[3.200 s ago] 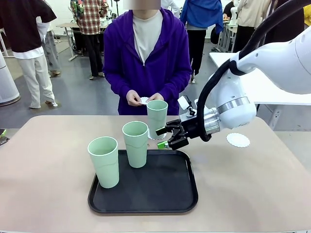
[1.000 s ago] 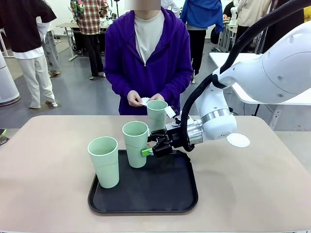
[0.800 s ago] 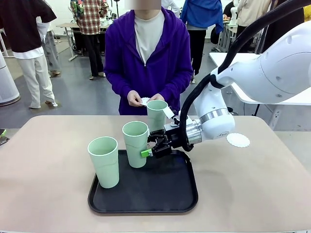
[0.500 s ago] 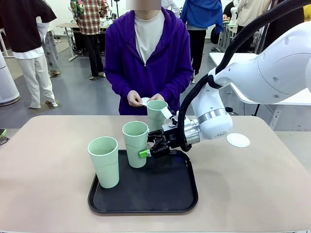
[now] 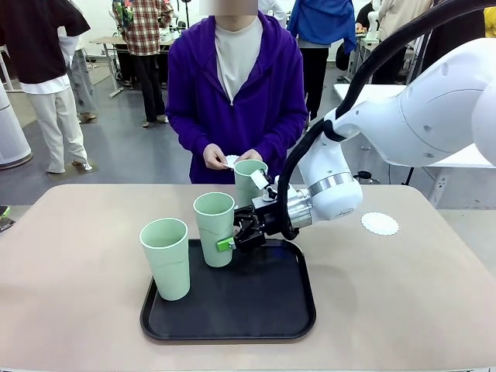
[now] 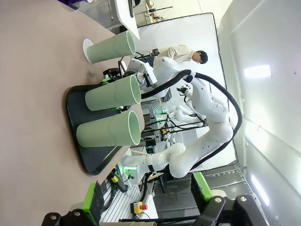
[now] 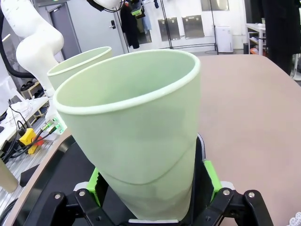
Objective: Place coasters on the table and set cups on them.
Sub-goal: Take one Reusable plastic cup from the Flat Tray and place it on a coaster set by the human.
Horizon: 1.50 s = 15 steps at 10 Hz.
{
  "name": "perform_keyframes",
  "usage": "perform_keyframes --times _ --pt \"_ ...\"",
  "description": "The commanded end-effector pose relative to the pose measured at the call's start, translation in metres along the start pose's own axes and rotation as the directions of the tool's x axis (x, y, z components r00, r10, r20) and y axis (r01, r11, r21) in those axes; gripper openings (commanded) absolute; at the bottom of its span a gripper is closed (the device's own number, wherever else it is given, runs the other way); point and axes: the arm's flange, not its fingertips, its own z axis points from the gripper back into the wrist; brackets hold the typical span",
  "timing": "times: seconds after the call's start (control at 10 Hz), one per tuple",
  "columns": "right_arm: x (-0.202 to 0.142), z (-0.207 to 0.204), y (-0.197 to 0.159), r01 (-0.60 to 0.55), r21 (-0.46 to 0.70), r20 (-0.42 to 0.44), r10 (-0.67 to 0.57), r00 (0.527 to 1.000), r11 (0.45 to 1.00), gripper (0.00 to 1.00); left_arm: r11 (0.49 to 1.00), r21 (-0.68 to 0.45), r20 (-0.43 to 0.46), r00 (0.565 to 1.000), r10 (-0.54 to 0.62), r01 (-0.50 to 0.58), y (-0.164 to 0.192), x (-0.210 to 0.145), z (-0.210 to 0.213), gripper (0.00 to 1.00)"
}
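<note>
Front view: the right arm reaches in low from the right. The right gripper (image 5: 231, 237) straddles the lower body of the middle cup (image 5: 215, 223), which stands on the black tray (image 5: 232, 316) with the left cup (image 5: 165, 260). The third cup (image 5: 249, 178) stands beyond the tray on the table (image 5: 77, 256). One coaster (image 5: 380, 224) lies well to the right.

Left wrist view: the left gripper (image 6: 146, 205) is spread wide and free, well apart from the cups.

Right wrist view: the jaws stand wide, with the green pads (image 7: 210, 176) flanking the cup. It is pale mint, matte and tapering downward. Contact cannot be told.
</note>
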Motion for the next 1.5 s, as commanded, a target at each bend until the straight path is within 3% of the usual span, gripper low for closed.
perform_keyframes --times 0.0,0.9,1.0,1.1,1.2,1.3,1.4 --pt "0.001 -0.006 -0.011 0.025 0.010 -0.029 -0.024 0.999 1.000 1.00 1.000 -0.014 0.004 1.000 -0.014 0.014 -0.002 -0.001 0.002 1.00" --pt "0.000 -0.024 -0.016 0.028 0.070 -0.071 -0.023 0.997 0.997 1.00 1.000 -0.014 0.004 1.000 -0.014 0.014 -0.002 -0.001 0.002 1.00" --pt "-0.001 -0.024 -0.016 0.019 0.073 -0.069 -0.014 0.998 0.997 0.41 1.000 -0.014 0.004 1.000 -0.014 0.014 -0.002 -0.001 0.002 1.00" --pt "-0.001 -0.023 -0.015 0.017 0.073 -0.067 -0.012 0.998 0.997 0.41 1.000 -0.014 0.004 1.000 -0.014 0.014 -0.002 -0.001 0.002 1.00" --pt "-0.001 -0.023 -0.015 0.014 0.071 -0.066 -0.010 0.998 0.997 0.00 1.000 -0.014 0.004 1.000 -0.014 0.014 -0.002 -0.001 0.002 1.00" --pt "-0.001 -0.022 -0.014 0.009 0.065 -0.064 -0.005 0.998 0.998 0.36 1.000 -0.014 0.004 1.000 -0.014 0.014 -0.002 -0.001 0.002 1.00" --pt "0.000 -0.021 -0.013 0.005 0.058 -0.063 -0.001 0.998 0.998 0.00 1.000 -0.014 0.004 1.000 -0.014 0.014 -0.002 -0.001 0.002 1.00"
